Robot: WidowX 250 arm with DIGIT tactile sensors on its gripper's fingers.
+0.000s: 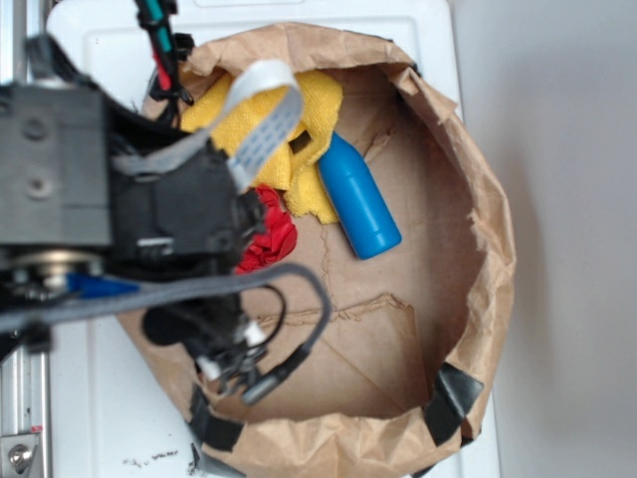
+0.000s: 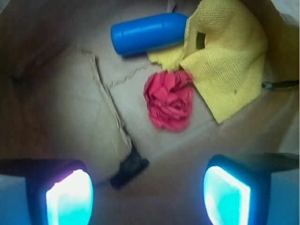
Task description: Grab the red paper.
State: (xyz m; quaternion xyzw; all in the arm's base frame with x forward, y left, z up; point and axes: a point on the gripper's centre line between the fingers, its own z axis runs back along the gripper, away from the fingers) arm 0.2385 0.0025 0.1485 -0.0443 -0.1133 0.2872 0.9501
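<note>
Jaws apart, the gripper hovers above the red paper on the paper bag's floor, apparently lining up to straddle it.

Crumpled red paper, ungrasped

From above, a shallow brown paper basin with torn, taped edges sat on the white worktop. The black robot arm hung over its left side, cables looping down, hiding the pincer. The red paper peeked out from beneath the arm, touching the yellow cloth. A blue bottle lay tilted on its side against the cloth's edge.
</note>
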